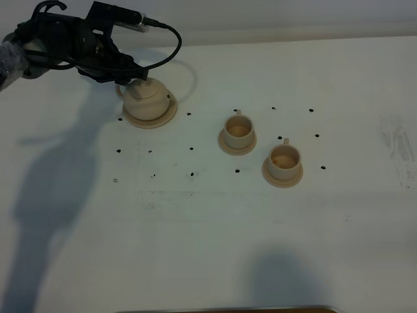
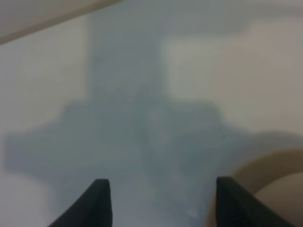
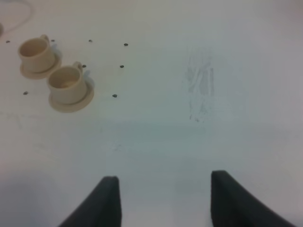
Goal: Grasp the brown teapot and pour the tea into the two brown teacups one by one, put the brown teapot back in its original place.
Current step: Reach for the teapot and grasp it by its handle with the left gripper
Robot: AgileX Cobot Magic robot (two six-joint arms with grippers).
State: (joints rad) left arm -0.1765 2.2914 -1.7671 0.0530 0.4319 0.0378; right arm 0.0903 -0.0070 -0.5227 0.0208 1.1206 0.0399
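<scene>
The right tool (image 3: 163,182) hangs over a bare part of the white table (image 3: 189,142), on the near side and to the right of the cups. Its two black fingers (image 3: 110,198) are wide apart and hold nothing. Farther in, near the middle of the table, the nearer teacup (image 1: 284,158) stands on a small saucer (image 1: 283,185). The farther teacup (image 1: 238,128) is just to its left and a bit farther back, on its own small saucer, close by but not touching. Little black dots (image 1: 192,175) are spread on the table around the cups. At the far left, well apart from the cups, the brown teapot (image 1: 148,98) sits upright with its lid on, on the big saucer (image 1: 171,116). The left tool (image 1: 128,77) is right behind the teapot, on the side with the handle. Its wrist view is blurry, but its fingers (image 2: 102,201) are spread open with nothing between them. I cannot tell if one finger touches the teapot.
</scene>
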